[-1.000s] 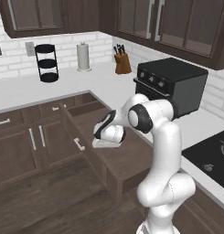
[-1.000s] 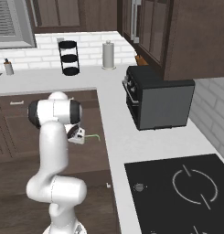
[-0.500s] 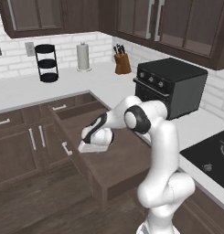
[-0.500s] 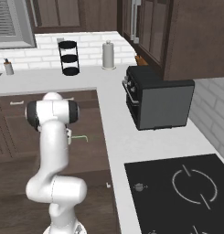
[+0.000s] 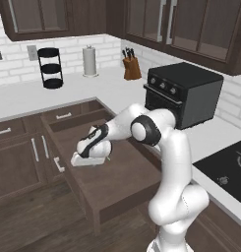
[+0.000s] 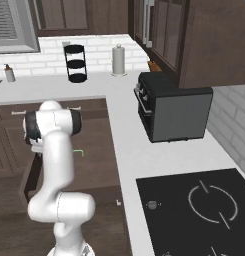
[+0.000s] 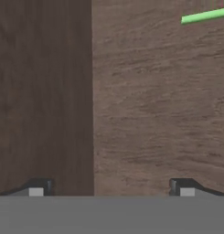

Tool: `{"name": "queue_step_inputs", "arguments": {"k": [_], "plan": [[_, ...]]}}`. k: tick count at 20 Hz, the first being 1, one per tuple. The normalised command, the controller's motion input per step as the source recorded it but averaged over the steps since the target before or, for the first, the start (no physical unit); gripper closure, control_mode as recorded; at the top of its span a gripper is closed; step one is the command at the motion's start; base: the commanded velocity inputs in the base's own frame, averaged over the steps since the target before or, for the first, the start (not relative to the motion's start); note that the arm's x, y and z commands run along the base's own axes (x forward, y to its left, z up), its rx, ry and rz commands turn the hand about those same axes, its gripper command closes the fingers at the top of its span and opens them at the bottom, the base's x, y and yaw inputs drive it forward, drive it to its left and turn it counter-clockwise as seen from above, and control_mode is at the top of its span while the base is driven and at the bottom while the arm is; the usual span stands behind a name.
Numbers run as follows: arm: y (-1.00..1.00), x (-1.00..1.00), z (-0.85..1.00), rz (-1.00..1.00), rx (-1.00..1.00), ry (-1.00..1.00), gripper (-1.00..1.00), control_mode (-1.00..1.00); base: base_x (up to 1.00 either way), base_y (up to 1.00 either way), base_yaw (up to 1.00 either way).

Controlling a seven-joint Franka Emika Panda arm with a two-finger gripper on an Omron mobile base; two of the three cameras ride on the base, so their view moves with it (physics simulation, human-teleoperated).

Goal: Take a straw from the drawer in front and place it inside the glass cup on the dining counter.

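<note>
The white L-shaped worktop [image 5: 23,98] wraps the corner, carrying a black toaster oven [image 5: 188,91], a paper towel roll [image 5: 89,61], a black tiered rack [image 5: 50,68] and a knife block [image 5: 131,69]. Below it, the drawer [image 5: 119,189] is pulled far out, its dark wooden floor exposed.

The arm bends down over that drawer, and the hand [image 5: 90,158] hangs low above the drawer floor with its fingers spread as wide as they go, holding nothing. In the hand view the two dark fingertips [image 7: 38,187] stand far apart over bare wood.

The straw [image 7: 205,16] lies flat on the drawer floor, a thin green line at the upper right corner of the hand view, well off from the gap between the fingers. In the right base view a short piece of it [image 6: 79,151] shows just beside the arm.

The step in hand looks like reaching for the straw. To do it well, the hand should shift until the straw runs crosswise between the fingertips, near its middle, then lower until the tips almost graze the wood before closing. A straw this thin and light will likely roll or skid if one finger reaches it first, so centring matters.
</note>
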Motion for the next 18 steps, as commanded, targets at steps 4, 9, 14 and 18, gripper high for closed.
{"name": "queue_step_inputs", "arguments": {"k": [4, 9, 14, 18], "plan": [[-0.85, 0.24, 0.49, -0.06, -0.12, 0.0, -1.0, -1.0, 0.0, 0.0, 0.0], [-0.7, 0.26, 0.12, 0.0, -0.11, 0.0, -1.0, -1.0, 0.0, 0.0, 0.0], [-0.25, 0.36, -0.22, 0.08, -0.12, 0.0, -1.0, -1.0, 0.0, 0.0, 0.0], [-0.11, 0.58, -0.14, 0.13, -0.12, 0.0, -1.0, -1.0, 0.0, 0.0, 0.0]]}}
